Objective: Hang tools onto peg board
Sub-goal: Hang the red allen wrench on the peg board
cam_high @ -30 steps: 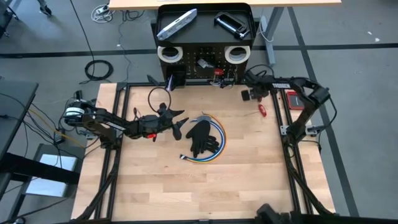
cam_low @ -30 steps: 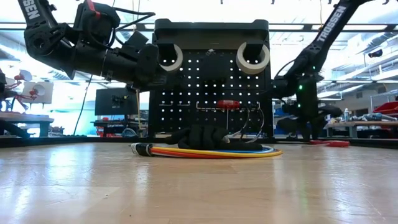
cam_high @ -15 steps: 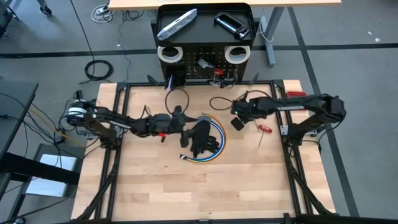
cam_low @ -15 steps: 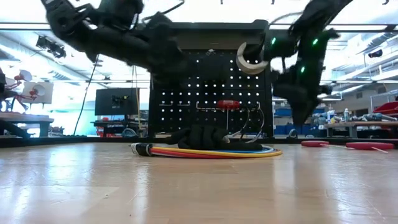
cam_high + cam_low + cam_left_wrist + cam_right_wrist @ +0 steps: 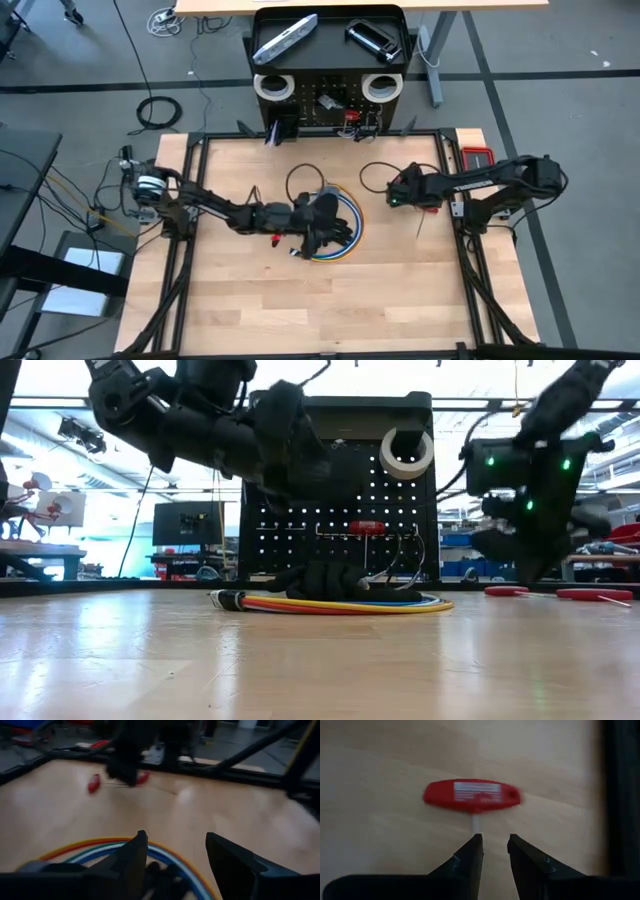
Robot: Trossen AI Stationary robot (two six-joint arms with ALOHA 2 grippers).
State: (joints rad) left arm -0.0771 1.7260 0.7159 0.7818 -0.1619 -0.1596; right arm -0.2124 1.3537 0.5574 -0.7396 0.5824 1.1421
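Workshop floor around wooden table [image 5: 250, 300]; peg board [image 5: 328, 105] upright at far edge. Already stored: two white tape rolls [image 5: 270, 87] on front, flat bar [image 5: 285, 38] and black clamp [image 5: 374, 38] in top tray. Left on table: black gloves [image 5: 322, 218] on coloured cable coil [image 5: 345, 235], centre; two red T-handle tools [image 5: 472, 796], right. Left claw [image 5: 175, 852] open over coil. Right claw [image 5: 493, 851] narrowly parted above T-handle shaft, holding nothing. Handle label unreadable.

A: Surface [image 5: 260, 290]: pale wood, smooth, low sheen. Peg board [image 5: 340, 500]: black perforated metal, matt.

B: T-handle tools [image 5: 472, 796]: glossy red plastic grips, bare metal shanks. Gloves [image 5: 322, 222]: black matt cloth. Fingers [image 5: 470, 857]: dark, matt.
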